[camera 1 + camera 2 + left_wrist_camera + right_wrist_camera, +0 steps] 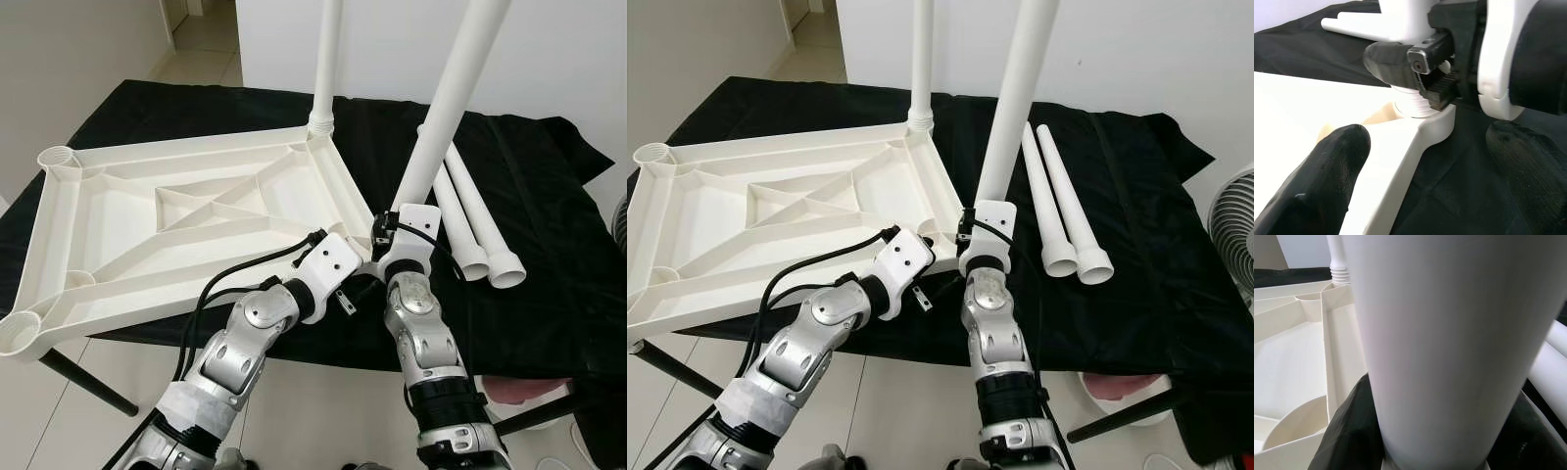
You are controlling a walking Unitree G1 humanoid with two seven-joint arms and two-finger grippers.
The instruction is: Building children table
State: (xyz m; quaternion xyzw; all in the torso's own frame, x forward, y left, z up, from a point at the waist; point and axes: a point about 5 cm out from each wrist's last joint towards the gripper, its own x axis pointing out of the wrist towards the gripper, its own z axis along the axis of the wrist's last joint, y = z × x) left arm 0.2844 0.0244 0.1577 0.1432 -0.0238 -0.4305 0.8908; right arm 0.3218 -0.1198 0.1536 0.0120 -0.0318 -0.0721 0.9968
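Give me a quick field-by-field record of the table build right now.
tabletop: upside down on black cloth
fitted leg: upright in far corner socket
second leg: in near corner socket, leaning, held by right gripper
left gripper: open, straddling tabletop's near corner
spare legs: two lying on cloth
empty sockets: two at left end

There is one white plastic tabletop with ribs [186, 220], lying upside down. It has four round corner sockets. There are four long white plastic legs: two standing legs [326, 59] at the tabletop corners and two loose legs [468, 211] lying side by side on one black cloth [549, 255]. One white fan [1232, 230] is partly visible.
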